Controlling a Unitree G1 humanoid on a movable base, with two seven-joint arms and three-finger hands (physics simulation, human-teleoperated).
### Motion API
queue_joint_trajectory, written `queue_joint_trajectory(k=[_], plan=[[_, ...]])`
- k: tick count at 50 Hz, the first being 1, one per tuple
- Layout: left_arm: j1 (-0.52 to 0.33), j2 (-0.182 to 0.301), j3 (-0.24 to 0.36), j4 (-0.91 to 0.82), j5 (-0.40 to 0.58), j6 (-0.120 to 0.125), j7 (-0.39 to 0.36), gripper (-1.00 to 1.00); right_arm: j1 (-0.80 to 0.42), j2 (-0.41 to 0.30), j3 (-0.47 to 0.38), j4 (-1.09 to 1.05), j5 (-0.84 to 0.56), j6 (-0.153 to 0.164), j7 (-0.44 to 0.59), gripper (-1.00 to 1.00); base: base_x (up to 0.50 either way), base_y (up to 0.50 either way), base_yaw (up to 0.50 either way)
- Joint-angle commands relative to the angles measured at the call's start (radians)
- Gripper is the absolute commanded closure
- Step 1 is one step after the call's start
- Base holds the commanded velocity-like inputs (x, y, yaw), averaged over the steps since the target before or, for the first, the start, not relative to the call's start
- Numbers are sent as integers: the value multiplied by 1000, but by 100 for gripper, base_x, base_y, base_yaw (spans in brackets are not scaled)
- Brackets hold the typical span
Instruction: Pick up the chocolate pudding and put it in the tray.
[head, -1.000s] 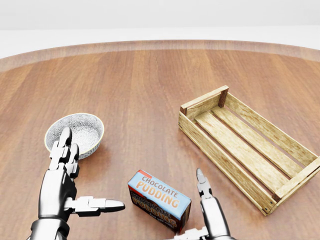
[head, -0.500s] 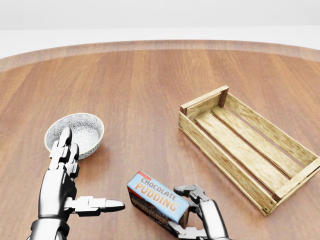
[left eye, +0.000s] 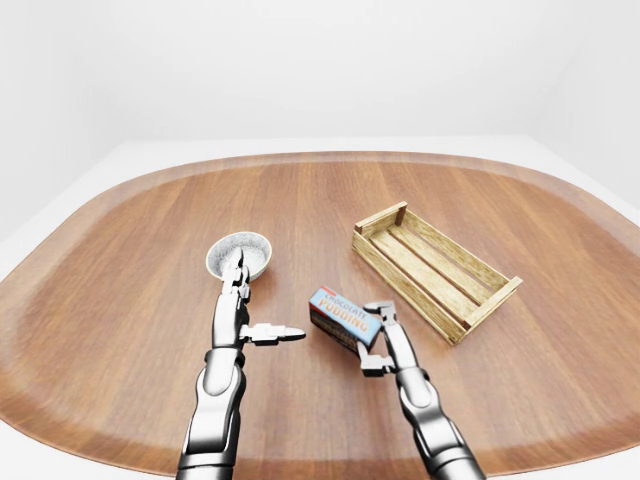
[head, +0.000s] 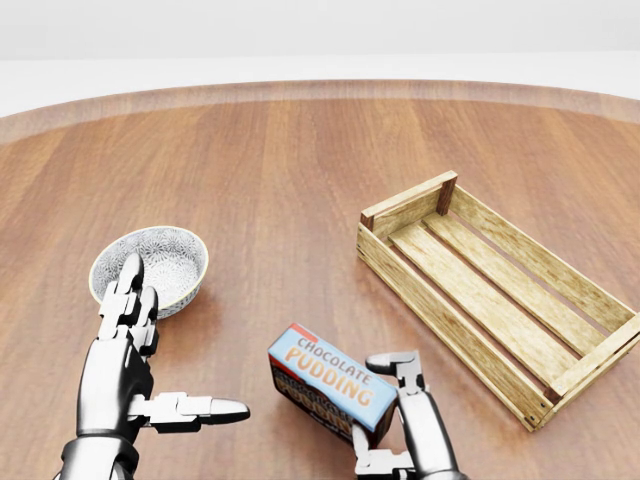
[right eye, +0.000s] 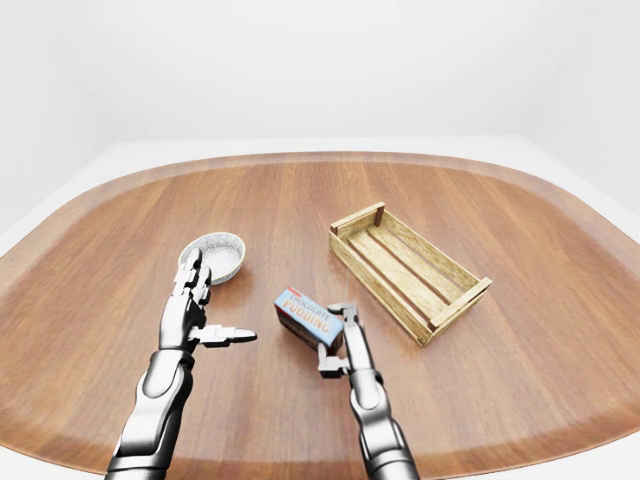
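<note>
My right hand (head: 392, 410) is closed on the blue-and-brown cardboard chocolate pudding box (head: 331, 383), near the counter's middle.

Head view: my fingers curl over the box's right end with the thumb beneath; the box sits tilted, seemingly off the round brown wooden counter (head: 300, 170). I judge this end-only pinch could let it swing or slip on the way to the slatted pale wooden tray (head: 492, 290), toward the counter's right edge, or let a low carry knock the tray's near wall. My left hand (head: 135, 370) is spread open and holds nothing, beside the patterned grey ceramic bowl (head: 150, 264). Left-eye view: it shows more of the counter and both forearms than the head view. Right-eye view: nearly the same, adding nothing more about my grip.
</note>
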Motion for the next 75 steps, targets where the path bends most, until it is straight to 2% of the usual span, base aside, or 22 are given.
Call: queue_joint_trajectory(k=[1, 24, 26, 27, 38, 39, 43, 49, 58, 62, 65, 68, 75], plan=[[1, 0, 2, -11, -12, 16, -8, -100, 34, 1, 4, -147, 11, 0, 20, 100, 0, 0, 0], [1, 0, 2, -11, -12, 16, -7, -100, 66, -8, 17, -301, 19, 0, 35, 100, 0, 0, 0], [1, 0, 2, -11, -12, 16, -7, -100, 58, -11, 13, -305, 12, 0, 35, 100, 0, 0, 0], [5, 0, 1, -25, -14, 26, -9, -100, 50, -13, 9, -301, 11, 0, 35, 100, 0, 0, 0], [-5, 1, 4, -5, -18, 19, -8, -100, 29, -16, -12, -352, 21, 0, 54, 100, 0, 0, 0], [-2, 1, 4, -13, -18, 25, -8, -100, 24, -17, -16, -374, 24, 0, 60, 100, 0, 0, 0], [-3, 1, 5, -10, -19, 23, -8, -100, 11, -19, -23, -397, 27, 0, 66, 100, 0, 0, 0], [-3, 0, 4, -20, -20, 34, -6, -100, -17, -26, -44, -450, 35, 0, 83, 100, 0, 0, 0], [-1, 0, 2, -19, -19, 31, -6, -100, -74, -40, -78, -443, 54, 0, 97, 100, 0, 0, 0], [-4, 0, 3, -6, -19, 21, -7, -100, -99, -46, -89, -439, 55, 0, 97, 100, 0, 0, 0], [-2, 0, 2, -15, -18, 27, -7, -100, -109, -49, -95, -437, 55, 0, 98, 100, 0, 0, 0], [-5, 0, 3, -3, -18, 18, -8, -100, -118, -54, -99, -427, 52, 0, 99, 100, 0, 0, 0], [-3, 0, 2, -3, -16, 14, -9, -100, -148, -60, -115, -411, 64, 0, 104, 100, 0, 0, 0]])
